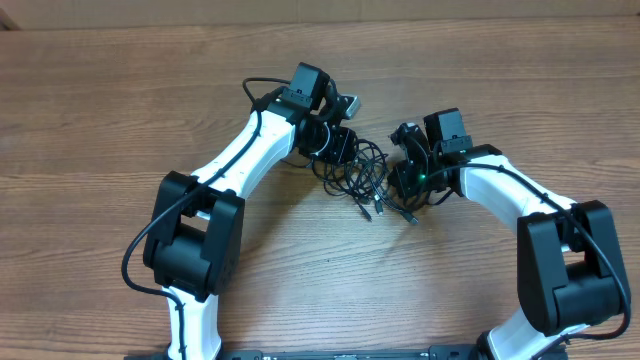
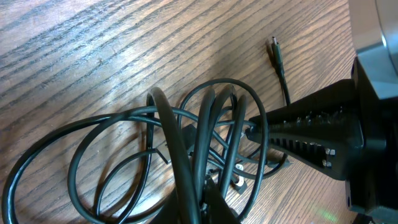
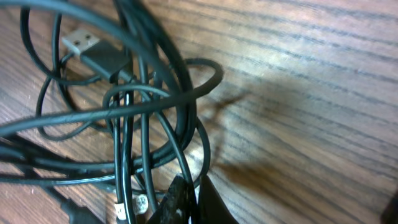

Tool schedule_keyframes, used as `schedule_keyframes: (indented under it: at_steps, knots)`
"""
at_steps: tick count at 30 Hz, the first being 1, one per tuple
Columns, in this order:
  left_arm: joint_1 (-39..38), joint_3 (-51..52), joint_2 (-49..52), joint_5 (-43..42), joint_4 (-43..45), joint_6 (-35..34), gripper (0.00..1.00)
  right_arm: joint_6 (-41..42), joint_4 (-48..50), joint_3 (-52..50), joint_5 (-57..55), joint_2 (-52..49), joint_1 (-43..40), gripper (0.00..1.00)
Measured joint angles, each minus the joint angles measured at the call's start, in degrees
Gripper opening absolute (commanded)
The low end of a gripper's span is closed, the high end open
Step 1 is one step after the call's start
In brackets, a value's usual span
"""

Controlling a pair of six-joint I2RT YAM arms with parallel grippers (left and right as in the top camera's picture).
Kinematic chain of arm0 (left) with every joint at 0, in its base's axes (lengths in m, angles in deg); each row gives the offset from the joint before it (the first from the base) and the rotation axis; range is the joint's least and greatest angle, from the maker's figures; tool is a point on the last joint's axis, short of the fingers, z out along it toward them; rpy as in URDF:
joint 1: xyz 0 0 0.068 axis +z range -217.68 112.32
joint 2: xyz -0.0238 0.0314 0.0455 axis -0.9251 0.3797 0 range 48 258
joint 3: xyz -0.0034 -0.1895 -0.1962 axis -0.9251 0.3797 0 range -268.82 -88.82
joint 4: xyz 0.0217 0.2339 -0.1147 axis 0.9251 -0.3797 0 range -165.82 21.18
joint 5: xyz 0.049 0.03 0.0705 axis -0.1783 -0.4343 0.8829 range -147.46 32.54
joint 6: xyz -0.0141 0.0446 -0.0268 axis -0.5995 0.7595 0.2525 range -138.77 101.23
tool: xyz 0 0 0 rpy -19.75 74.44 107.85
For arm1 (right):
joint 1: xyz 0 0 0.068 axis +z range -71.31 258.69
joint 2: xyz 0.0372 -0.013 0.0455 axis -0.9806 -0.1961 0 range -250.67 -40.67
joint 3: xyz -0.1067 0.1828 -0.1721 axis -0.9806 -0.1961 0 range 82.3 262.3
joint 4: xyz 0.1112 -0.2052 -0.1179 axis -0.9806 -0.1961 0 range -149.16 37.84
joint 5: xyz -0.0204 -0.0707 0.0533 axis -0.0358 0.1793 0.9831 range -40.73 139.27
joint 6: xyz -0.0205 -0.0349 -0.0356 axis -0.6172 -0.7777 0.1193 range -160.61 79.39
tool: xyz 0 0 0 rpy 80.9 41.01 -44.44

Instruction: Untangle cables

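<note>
Cables: one knotted bundle at mid-table, between the two grippers.
Left gripper: at the bundle's far-left edge, seemingly clamped on several strands together.
Right gripper: fingers pinched together on a strand at the bundle's right.
Loose ends: USB plug and barrel plug lie free.
Risk: pulling apart could cinch the crossed loops tighter.
Risk: a plug may snag inside a loop.

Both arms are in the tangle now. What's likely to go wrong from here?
1. The cables loop through each other; pulling apart may tighten the knot.
2. The USB plug lies among loops and could snag.
3. The left gripper and right gripper sit close; they might collide.
</note>
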Motion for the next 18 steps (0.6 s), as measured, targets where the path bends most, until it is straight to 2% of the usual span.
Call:
schedule_keyframes:
  at_steps: [3,5,7,8,12,18]
  knots:
    - [0.00,0.00,0.00,0.00,0.02,0.00,0.04,4.00,-0.39,0.00,-0.04,0.00,0.00,0.04]
    - [0.00,0.00,0.00,-0.02,-0.02,0.00,0.04,10.10,-3.93,0.00,-2.43,0.00,0.02,0.04]
    - [0.00,0.00,0.00,0.24,0.00,0.00,0.04,19.04,-10.73,-0.13,-10.19,0.00,0.28,0.04]
    - [-0.20,0.00,0.00,0.26,-0.04,0.00,0.04,26.88,-13.86,0.35,-15.30,0.22,0.55,0.04]
    - [-1.25,0.00,0.00,0.20,-0.22,0.00,0.04,45.66,-17.84,0.63,-25.18,0.72,-0.52,0.04]
    - [-0.70,0.00,0.00,2.12,-0.83,-1.22,0.04,49.66,-16.87,0.66,-27.93,0.72,-4.17,0.04]
